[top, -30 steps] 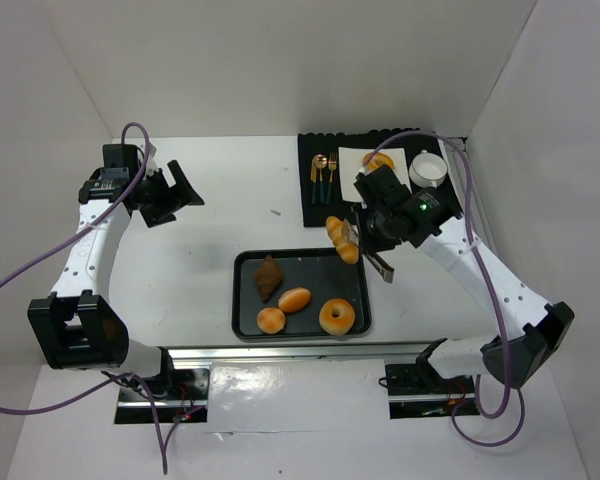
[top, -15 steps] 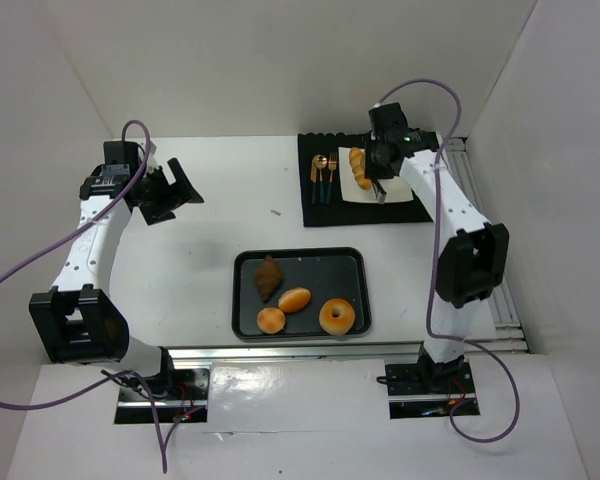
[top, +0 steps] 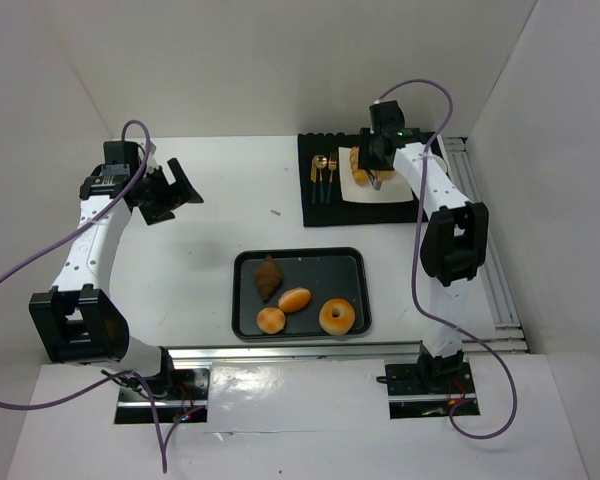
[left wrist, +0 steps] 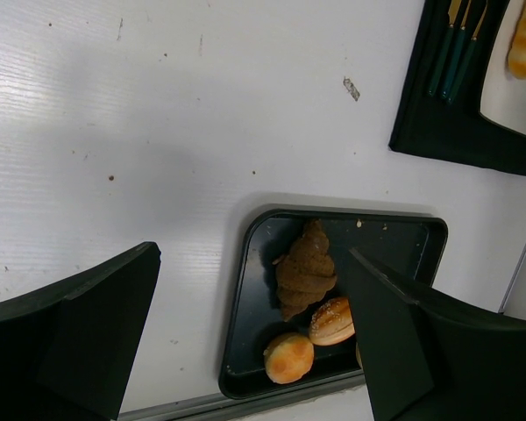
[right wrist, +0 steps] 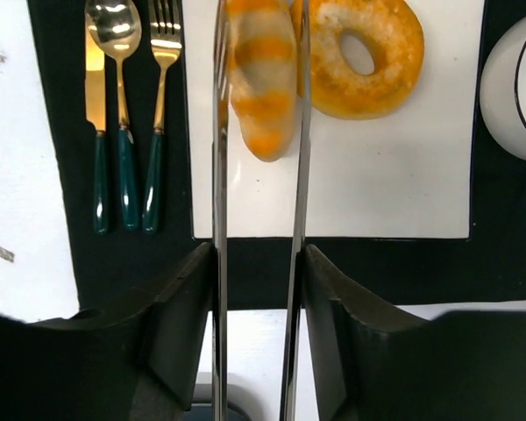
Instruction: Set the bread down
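My right gripper (right wrist: 259,263) is shut on the metal tongs (right wrist: 219,175), its fingers (right wrist: 180,307) pressed against the two arms. Between the tong tips sits the long ridged roll (right wrist: 261,74), blurred, over the white plate (right wrist: 333,193) and beside a golden ring (right wrist: 359,53). From above, that gripper (top: 375,165) hangs over the plate with the roll (top: 359,166). The dark tray (top: 310,258) holds the croissant (top: 268,277), oval roll (top: 294,299), round bun (top: 271,320) and a second ring (top: 337,317). My left gripper (top: 175,190) is open and holds nothing, high at the far left.
A gold knife (right wrist: 95,88), spoon (right wrist: 118,96) and fork (right wrist: 162,96) lie on the black mat (right wrist: 53,175) left of the plate. A white cup (right wrist: 517,79) stands at the plate's right. White walls enclose the table on three sides.
The right arm has swung from the tray's far right corner to the back, carrying the long roll in the tongs to the plate. The left arm has not moved.
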`<state>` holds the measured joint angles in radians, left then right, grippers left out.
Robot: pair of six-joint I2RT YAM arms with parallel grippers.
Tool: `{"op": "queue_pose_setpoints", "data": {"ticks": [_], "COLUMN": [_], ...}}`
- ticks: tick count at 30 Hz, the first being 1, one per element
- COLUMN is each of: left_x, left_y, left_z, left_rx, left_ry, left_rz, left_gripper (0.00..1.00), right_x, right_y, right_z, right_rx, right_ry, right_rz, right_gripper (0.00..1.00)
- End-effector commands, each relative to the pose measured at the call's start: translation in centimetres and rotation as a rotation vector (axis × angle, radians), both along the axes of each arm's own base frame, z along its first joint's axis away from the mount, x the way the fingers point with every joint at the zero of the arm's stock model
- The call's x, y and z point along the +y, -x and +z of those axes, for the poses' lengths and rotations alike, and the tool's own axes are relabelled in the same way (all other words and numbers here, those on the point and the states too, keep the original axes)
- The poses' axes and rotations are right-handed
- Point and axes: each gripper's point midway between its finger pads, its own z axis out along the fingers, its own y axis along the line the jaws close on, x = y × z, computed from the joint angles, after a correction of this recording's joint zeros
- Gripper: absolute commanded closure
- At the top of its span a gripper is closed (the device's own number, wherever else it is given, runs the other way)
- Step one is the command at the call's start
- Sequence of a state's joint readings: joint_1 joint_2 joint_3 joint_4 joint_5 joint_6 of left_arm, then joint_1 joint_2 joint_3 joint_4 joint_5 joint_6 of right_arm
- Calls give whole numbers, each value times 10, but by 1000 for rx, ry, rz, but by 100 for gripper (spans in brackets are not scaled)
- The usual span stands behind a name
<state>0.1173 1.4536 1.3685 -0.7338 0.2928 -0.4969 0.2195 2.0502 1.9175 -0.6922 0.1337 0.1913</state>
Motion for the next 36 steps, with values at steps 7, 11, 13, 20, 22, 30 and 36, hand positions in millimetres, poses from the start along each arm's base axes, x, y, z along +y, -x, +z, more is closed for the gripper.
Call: {"op": "queue_pose_setpoints", "data": {"ticks": [7,11,13,20,22,30,36], "left_x": [3,3,3,7,6,4,5], "left_y": [-6,-5,-4,0,2,4,7], "left_z": [15,18,21,20,24,31,33], "left_rx": [-44,-53,-62,-49,-58,-78,-78], "left_ry": [-12,-13,-14,-35,-30,-24,-31], "left_rz": [-10,-10,-10,8,15,8,15], "left_gripper": [1,1,1,1,1,1,1], "right_x": [5,22,46,138,150,185,191], "right_y": [5,50,83,234,266,328,327], "right_z": [114,125,139,71,47,30,18], "right_rx": [-256,-228,-237,15,103,203,222], "right_ry": [-60,-66,-106,-249,-286,-281,-269], "right_rz": [9,90,179,523,533,627,632], "right_gripper": [46,46,46,46,46,42,40]}}
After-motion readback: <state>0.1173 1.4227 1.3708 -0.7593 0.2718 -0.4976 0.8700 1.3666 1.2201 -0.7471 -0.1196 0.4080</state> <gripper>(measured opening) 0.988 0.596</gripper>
